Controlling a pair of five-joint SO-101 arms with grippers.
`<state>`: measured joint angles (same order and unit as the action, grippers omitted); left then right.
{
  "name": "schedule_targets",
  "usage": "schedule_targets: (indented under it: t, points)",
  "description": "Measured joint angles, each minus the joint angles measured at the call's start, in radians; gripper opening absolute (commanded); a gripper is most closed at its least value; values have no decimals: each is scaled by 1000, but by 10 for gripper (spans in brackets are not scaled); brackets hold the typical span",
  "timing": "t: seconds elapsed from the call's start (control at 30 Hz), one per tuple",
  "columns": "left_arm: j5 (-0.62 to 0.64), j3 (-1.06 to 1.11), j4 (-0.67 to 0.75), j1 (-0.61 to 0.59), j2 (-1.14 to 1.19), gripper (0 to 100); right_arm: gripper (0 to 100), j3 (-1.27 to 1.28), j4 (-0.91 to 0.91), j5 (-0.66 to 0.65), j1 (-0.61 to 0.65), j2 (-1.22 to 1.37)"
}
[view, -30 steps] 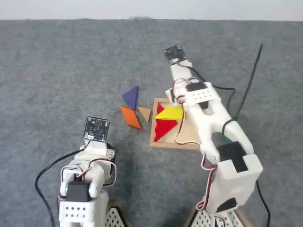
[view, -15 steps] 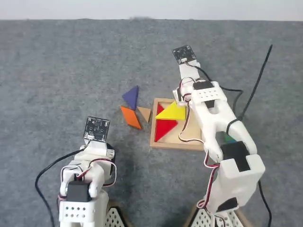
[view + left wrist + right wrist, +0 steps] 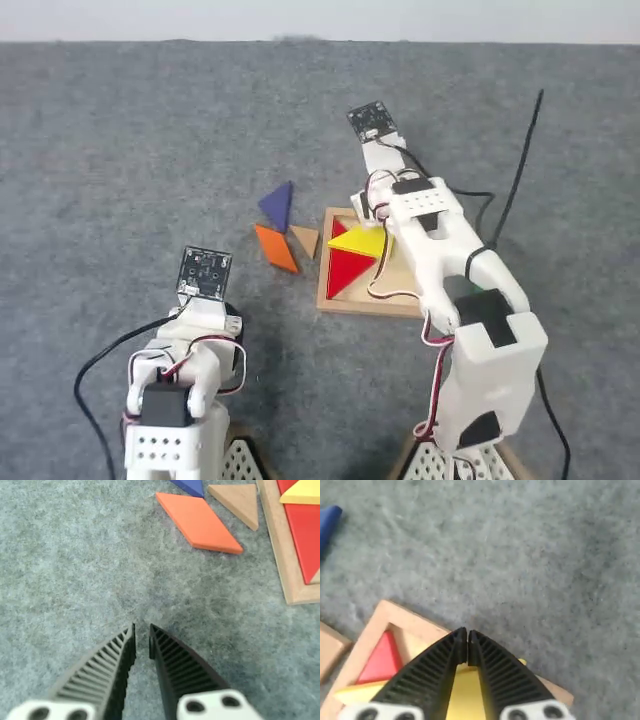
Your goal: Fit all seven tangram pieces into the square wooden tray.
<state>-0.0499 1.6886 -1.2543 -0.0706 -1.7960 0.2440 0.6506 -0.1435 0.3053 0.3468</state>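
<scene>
1. The left arm (image 3: 180, 410) and right arm (image 3: 445, 250) wore white plastic shells with rows of small holes.
2. Black servo blocks (image 3: 487, 318) sat in the joints.
3. Black cables (image 3: 82, 378) and thin red-and-white wires (image 3: 372, 288) looped along them.
4. A small black circuit board (image 3: 205, 272) topped each wrist.
5. The left gripper (image 3: 141, 627) and right gripper (image 3: 467, 631) had black, ribbed, tapered fingers (image 3: 112, 667) on white mounts with screw holes.

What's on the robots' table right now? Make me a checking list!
Surface: grey felt-like mat, flat.
Job's things: square wooden tray holds red triangle with yellow triangle lying partly over it; blue triangle, orange parallelogram, tan wooden triangle lie outside beside it.
Clutter: nothing seen.
Grippers: right gripper shut above the yellow triangle; left gripper nearly shut, empty, over the mat.
Cables: black cable trails across the mat.
Surroundings: pale wall.
</scene>
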Motion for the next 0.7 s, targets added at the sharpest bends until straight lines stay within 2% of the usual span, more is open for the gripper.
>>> schedule_targets:
  t: [0.4,0.7]
  points:
    - [0,0,0,0,0,47,7,60,41,0,-106,-75]
    - [0,0,0,0,0,47,6,253,2,18,-100,-362]
